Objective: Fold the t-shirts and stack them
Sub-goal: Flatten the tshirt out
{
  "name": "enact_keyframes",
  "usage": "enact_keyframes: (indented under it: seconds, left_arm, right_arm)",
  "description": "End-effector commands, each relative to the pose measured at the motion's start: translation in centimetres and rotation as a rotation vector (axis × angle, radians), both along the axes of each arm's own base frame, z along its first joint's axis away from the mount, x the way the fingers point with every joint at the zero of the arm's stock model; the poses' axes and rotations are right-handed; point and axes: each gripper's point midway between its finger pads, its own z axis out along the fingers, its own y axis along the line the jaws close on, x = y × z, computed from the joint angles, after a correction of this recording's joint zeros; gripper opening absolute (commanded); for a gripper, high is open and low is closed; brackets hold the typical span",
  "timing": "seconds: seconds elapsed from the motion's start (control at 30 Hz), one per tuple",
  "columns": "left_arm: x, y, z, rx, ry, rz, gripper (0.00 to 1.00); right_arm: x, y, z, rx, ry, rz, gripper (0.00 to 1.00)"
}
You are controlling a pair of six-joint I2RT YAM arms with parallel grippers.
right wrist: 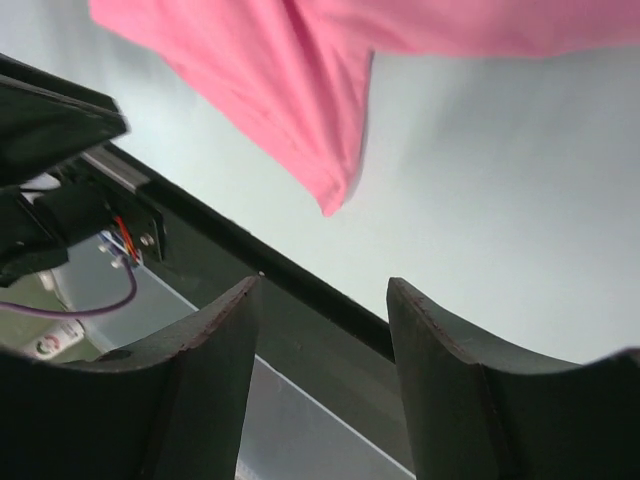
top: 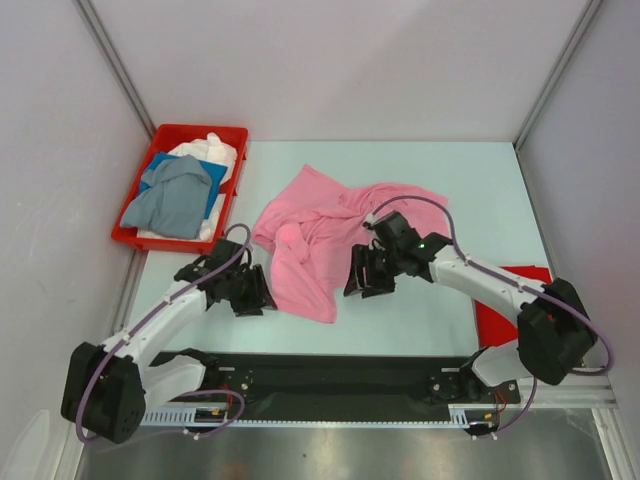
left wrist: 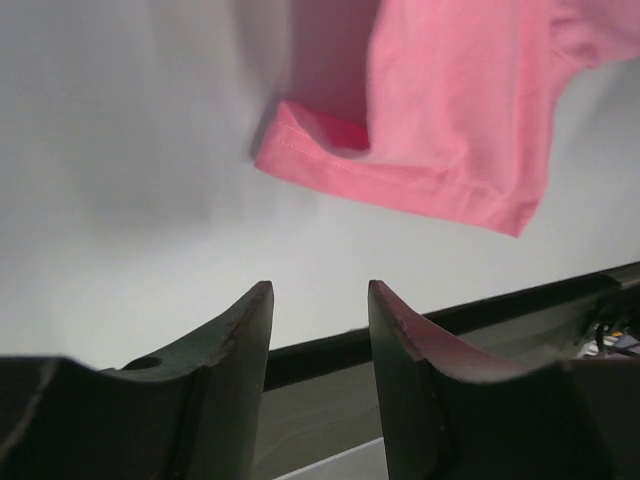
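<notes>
**Work surface.** The light pink t-shirt [top: 318, 235] lies crumpled and unfolded at the centre of the table [top: 430, 180], with one part trailing toward the near edge. The red t-shirt [top: 495, 325] lies flat at the right side of the table, partly covered by the right arm. The red bin [top: 200, 129] stands at the far left corner. It holds the grey-blue t-shirt [top: 172, 200] on top, the blue t-shirt [top: 212, 176] under it and the white t-shirt [top: 215, 150] toward the back.

**Left gripper** [top: 256, 296]. It sits low over the table, just beside the left edge of the pink shirt. In the left wrist view the fingers [left wrist: 245, 340] stand partly apart with nothing between them – bare table shows through the gap. A hemmed edge of the pink shirt [left wrist: 440, 120] lies ahead of the fingertips, apart from them.

**Right gripper** [top: 364, 278]. It sits just beside the right edge of the pink shirt, on its near side. In the right wrist view the fingers [right wrist: 225, 340] are partly apart and hold nothing. A pointed corner of the pink shirt [right wrist: 290, 90] lies ahead of the tips – not touching them. The black rail [right wrist: 300, 300] at the table's near edge runs across the gap.
</notes>
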Motion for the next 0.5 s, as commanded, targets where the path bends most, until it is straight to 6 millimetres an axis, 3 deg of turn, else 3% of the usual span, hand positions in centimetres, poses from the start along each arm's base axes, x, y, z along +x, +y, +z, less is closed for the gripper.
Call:
enact_keyframes:
  seconds: [0.0,0.2,0.37,0.47]
  left_arm:
    - [2.3,-0.3,-0.7,0.032,-0.059,0.069,0.48]
    - [4.7,0.3,-1.9,0.161,-0.075,0.077,0.40]
    - [5.1,0.8,-4.3,0.234,-0.033,0.044,0.38]
    - [5.2,0.6,-4.8,0.240,-0.029,0.033,0.40]
  right_arm:
    - [1.0,-2.8,1.8,0.002,-0.043,-0.050,0.59]
    - [2.1,-7.4,2.7,0.022,-0.062,-0.171,0.59]
    - [2.3,-10.0,2.9,0.046,-0.064,-0.233,0.58]
    - [2.8,-11.3,3.0,0.056,-0.061,-0.266,0.58]
